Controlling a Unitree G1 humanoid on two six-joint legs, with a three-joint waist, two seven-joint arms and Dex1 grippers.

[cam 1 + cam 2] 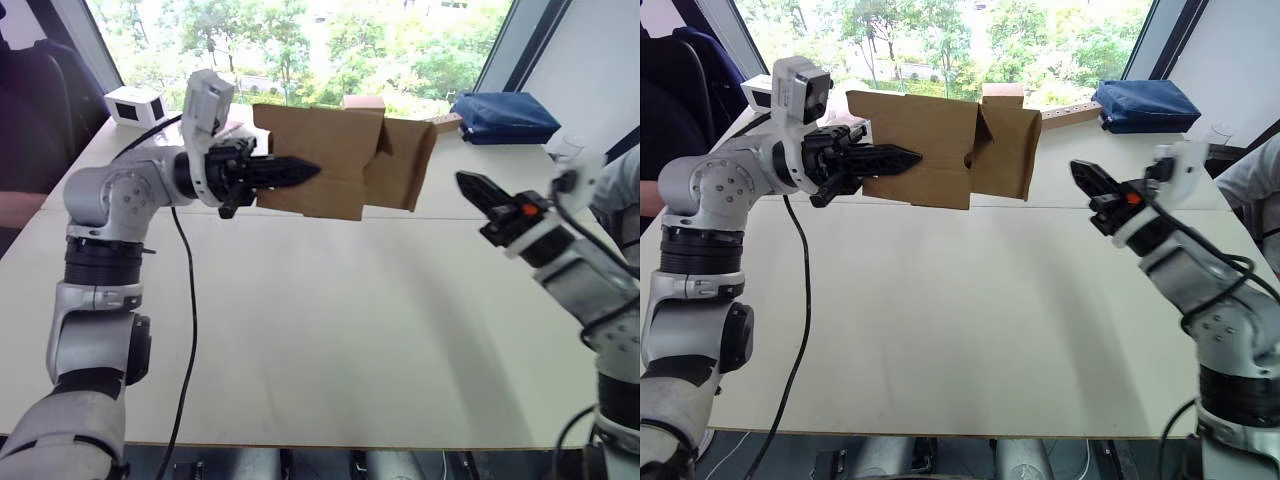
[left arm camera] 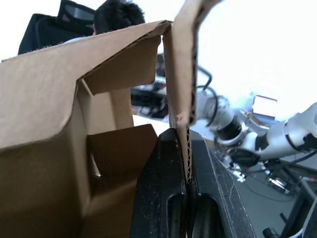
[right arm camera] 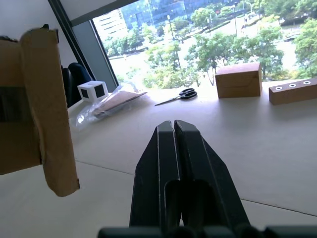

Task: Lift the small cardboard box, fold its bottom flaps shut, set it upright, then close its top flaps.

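Our jaws differ: on the left gripper (image 1: pixel 285 172) they are clamped on a single cardboard wall of the small cardboard box (image 1: pixel 335 160), the corrugated edge pinched between the two black fingers (image 2: pixel 166 188), as the left wrist view shows. On the right gripper (image 1: pixel 478 190) they are pressed together with nothing between them, hanging in the air to the right of the box and apart from it.

Nearest to us the pale surface (image 1: pixel 350 330) lies bare, crossed by a black cable (image 1: pixel 187 330) on our left. Above its middle we hold the box aloft, clear of the surface, lying on its side with its open ends facing left and right. At the end facing our right gripper the flaps (image 1: pixel 405 160) stand out unfolded; we cannot tell from here whether these are the bottom flaps or the top ones.

Farther back, by the window, sit the neat brown cube (image 3: pixel 238 80), a wooden block with holes (image 3: pixel 293 91), scissors (image 3: pixel 181 95), the white box with dark panels (image 1: pixel 135 105) and a folded blue cloth (image 1: pixel 505 117).

We judge the lift is done and the folding of the bottom flaps is the step in hand. Next, we think, our right gripper should close the gap and push the loose flaps inward, one after another, while the left keeps the box steady.
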